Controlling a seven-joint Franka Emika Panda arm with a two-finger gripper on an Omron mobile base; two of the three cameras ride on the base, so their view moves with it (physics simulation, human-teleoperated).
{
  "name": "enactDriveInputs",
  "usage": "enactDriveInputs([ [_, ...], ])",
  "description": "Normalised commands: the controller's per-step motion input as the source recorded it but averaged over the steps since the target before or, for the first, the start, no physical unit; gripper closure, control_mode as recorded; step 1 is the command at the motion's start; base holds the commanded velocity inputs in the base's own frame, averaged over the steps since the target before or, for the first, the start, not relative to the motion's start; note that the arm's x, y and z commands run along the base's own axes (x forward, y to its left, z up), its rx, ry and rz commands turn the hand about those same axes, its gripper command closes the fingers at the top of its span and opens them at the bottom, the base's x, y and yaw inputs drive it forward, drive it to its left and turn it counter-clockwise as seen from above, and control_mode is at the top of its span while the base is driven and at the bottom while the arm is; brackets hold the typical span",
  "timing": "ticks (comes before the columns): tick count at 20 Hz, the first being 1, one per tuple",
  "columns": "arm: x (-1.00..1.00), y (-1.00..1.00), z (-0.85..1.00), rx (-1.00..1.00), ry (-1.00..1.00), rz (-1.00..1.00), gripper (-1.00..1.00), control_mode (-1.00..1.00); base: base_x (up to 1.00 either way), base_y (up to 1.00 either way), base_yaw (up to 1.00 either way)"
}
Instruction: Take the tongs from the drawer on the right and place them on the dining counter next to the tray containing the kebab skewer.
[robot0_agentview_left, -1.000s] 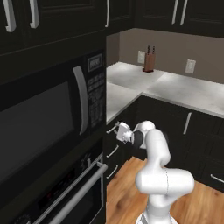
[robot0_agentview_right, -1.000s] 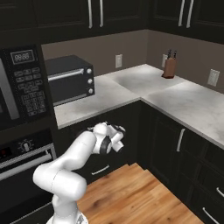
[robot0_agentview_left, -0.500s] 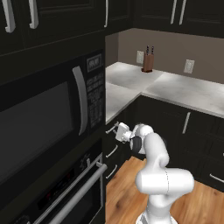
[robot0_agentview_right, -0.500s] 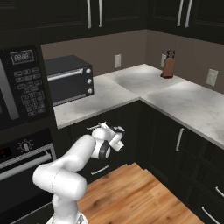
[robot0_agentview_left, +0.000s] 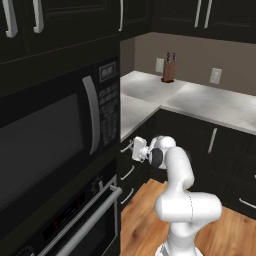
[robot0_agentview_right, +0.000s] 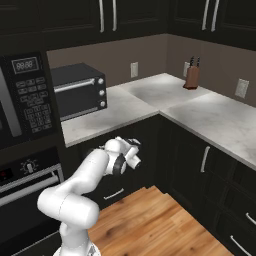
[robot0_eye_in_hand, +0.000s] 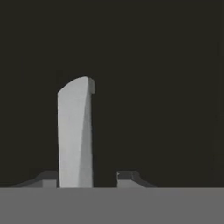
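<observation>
My claw (robot0_agentview_left: 134, 148) sits at the middle of the left base view, pressed up close to the black drawer (robot0_agentview_left: 131, 150) front just under the counter edge. In the right base view the claw (robot0_agentview_right: 134, 151) is at centre left, against the same dark cabinet face. Through the hand camera the drawer's silver handle (robot0_eye_in_hand: 75, 133) stands as a pale bar rising from the lower left of the frame, between my two fingertips (robot0_eye_in_hand: 127, 176), which stand apart on either side of it; I judge the claw to be narrowly parted, not yet clamped on the bar.

The tongs are presumably inside the drawer, which is shut, so I cannot see them.

The risks, as I judge them: the bar sits nearer my left tip than my right, so closing could nudge it off-centre and give a weak hold. If I pull before the grip is firm, my fingers may slide off the slim handle. Pulling at an angle to the drawer's travel could jam it.
</observation>
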Motion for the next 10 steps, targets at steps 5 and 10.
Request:
enactDriveInputs([
  [5, 0.21, 0.80, 0.07, -0.03, 0.00, -0.17, 1.00, -1.00, 0.00, 0.00, 0.00],
  [10, 0.05, 0.25, 0.00, 0.00, 0.06, -0.07, 1.00, -1.00, 0.00, 0.00, 0.00],
])
